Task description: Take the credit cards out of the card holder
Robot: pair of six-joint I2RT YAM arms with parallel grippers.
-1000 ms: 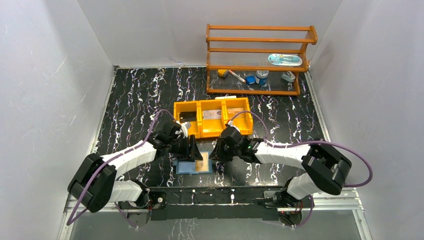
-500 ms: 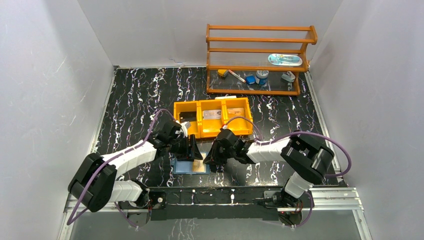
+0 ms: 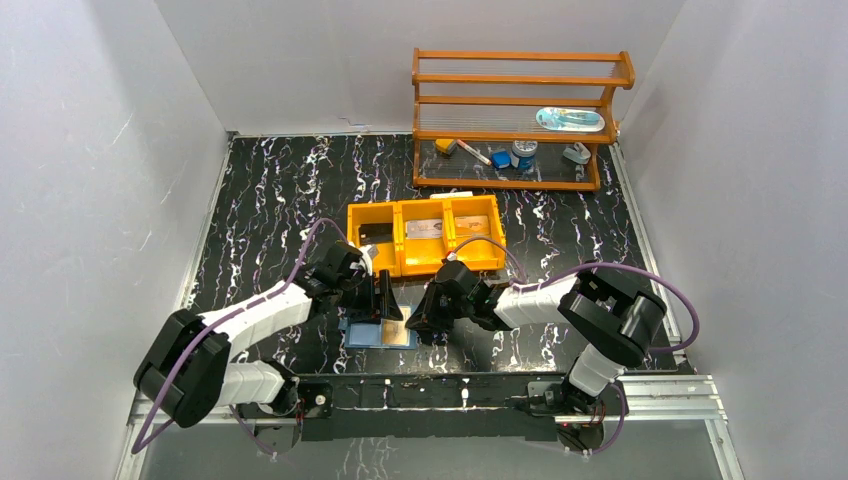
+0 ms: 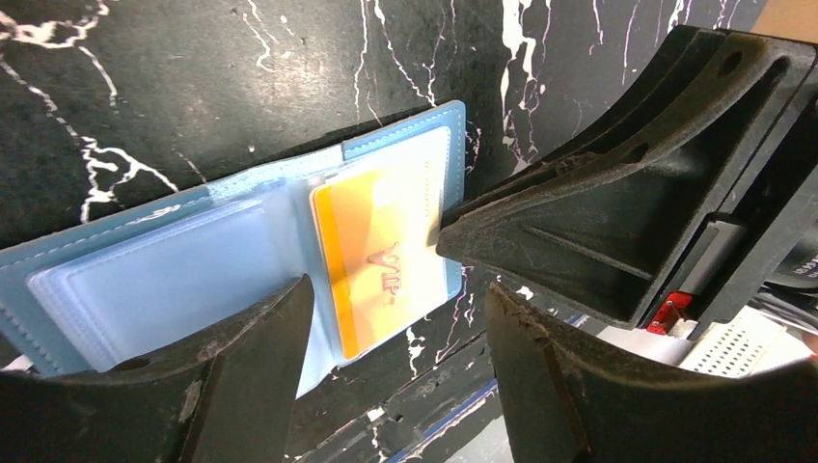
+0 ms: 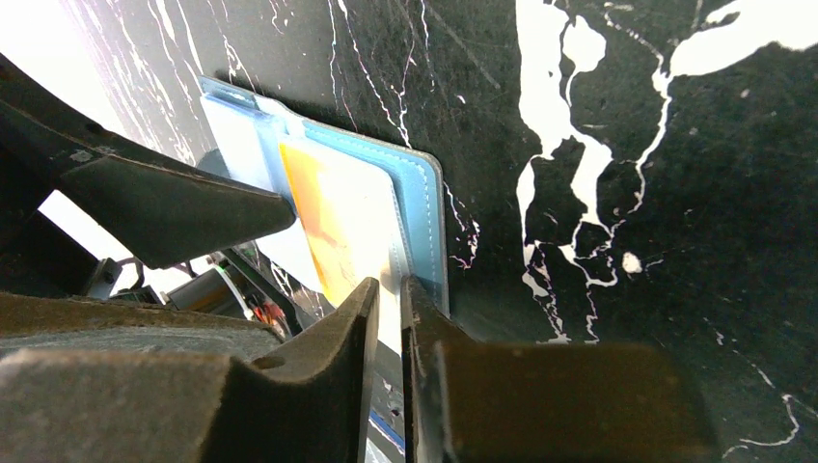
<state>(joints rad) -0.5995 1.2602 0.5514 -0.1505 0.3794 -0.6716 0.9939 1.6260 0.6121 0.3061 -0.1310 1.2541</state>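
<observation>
The blue card holder [image 3: 362,334] lies open on the black marble table, near the front edge. It shows in the left wrist view [image 4: 164,280] and in the right wrist view [image 5: 424,193]. An orange card [image 4: 376,260] sits in the slot of its right leaf; it also shows in the other two views [image 3: 397,333] [image 5: 323,217]. My right gripper [image 3: 418,320] [image 5: 389,285] is pinched almost shut on the card's pale outer edge. My left gripper [image 3: 385,312] [image 4: 397,289] is open just above the holder, one finger over its middle fold. No other cards show in the holder.
An orange three-compartment tray [image 3: 422,204] with flat items inside stands just behind the grippers. A wooden shelf rack [image 3: 520,100] with small objects stands at the back right. The table's front rail [image 3: 430,385] is close below the holder.
My right gripper has moved left onto the holder's right edge and closed there. The holder has slid slightly left. The left gripper has hardly moved.
</observation>
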